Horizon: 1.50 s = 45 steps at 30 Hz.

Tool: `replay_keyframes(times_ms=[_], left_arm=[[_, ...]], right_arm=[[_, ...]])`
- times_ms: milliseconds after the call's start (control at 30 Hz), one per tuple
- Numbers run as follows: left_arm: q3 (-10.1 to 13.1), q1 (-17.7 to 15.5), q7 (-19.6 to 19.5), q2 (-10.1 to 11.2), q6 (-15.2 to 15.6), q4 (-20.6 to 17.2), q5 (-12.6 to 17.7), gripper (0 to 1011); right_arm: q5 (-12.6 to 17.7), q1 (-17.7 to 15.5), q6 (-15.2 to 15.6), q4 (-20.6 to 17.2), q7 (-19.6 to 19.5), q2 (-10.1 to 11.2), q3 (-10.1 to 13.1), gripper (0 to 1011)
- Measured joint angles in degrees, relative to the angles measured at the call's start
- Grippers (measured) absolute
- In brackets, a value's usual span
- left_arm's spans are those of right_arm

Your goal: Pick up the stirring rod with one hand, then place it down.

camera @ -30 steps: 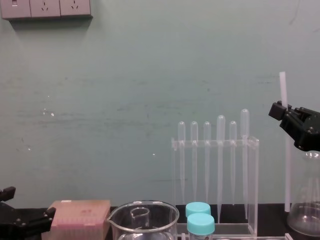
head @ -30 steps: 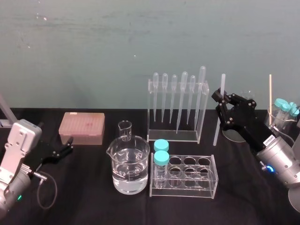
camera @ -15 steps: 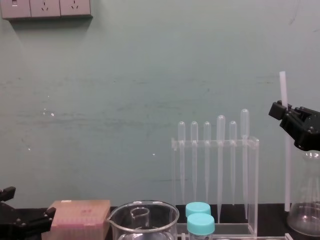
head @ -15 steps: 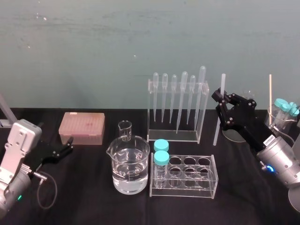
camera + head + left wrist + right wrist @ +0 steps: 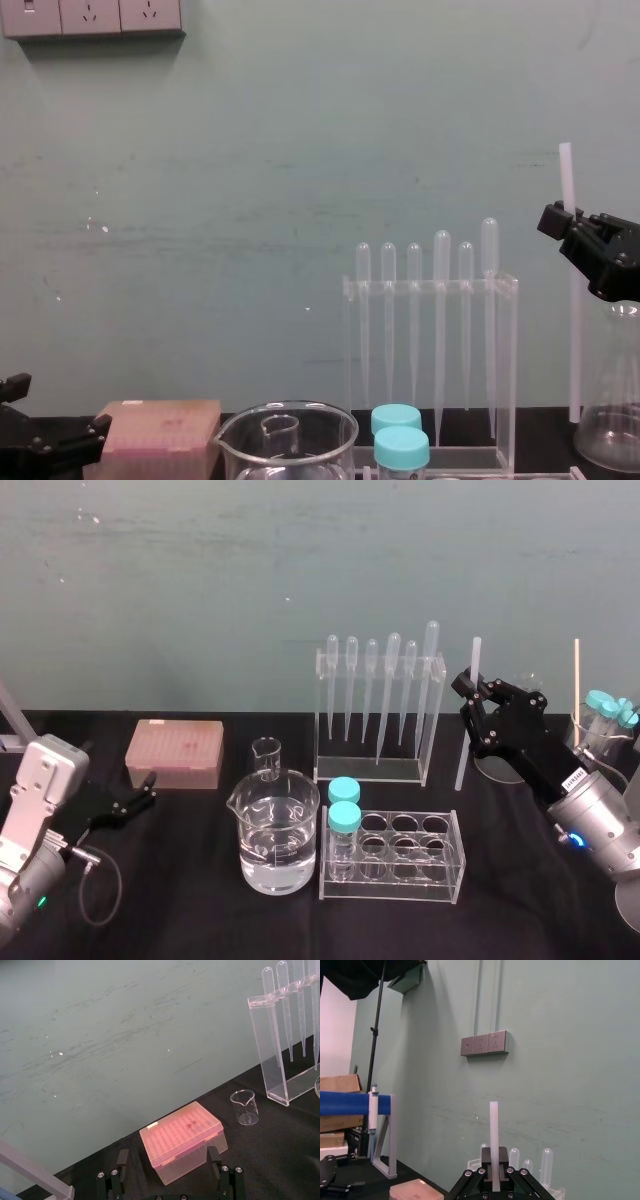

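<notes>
The stirring rod (image 5: 463,755), a thin translucent-white stick, stands nearly upright just right of the pipette rack. My right gripper (image 5: 470,692) is shut on its upper part, with the top end poking out above the fingers (image 5: 493,1125). From the chest view the rod (image 5: 573,340) reaches down close to the black tabletop; I cannot tell whether its lower end touches. My left gripper (image 5: 148,788) rests low at the left near the pink box, its fingers (image 5: 122,1157) spread open with nothing between them.
A clear rack of pipettes (image 5: 378,705) stands at the back centre. In front are a water-filled beaker (image 5: 275,840), a small beaker (image 5: 266,755) and a tube rack (image 5: 440,865) with two teal-capped tubes. A pink tip box (image 5: 175,752) lies left; a glass flask (image 5: 610,400) is behind the right gripper.
</notes>
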Motion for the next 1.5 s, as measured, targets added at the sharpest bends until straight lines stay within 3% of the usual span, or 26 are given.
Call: replay_keyframes(times_ms=[1500], left_arm=[[0.00,0.00,0.00,0.00,0.00,0.00,0.00,1000]], right_arm=[[0.00,0.00,0.00,0.00,0.00,0.00,0.00,70]])
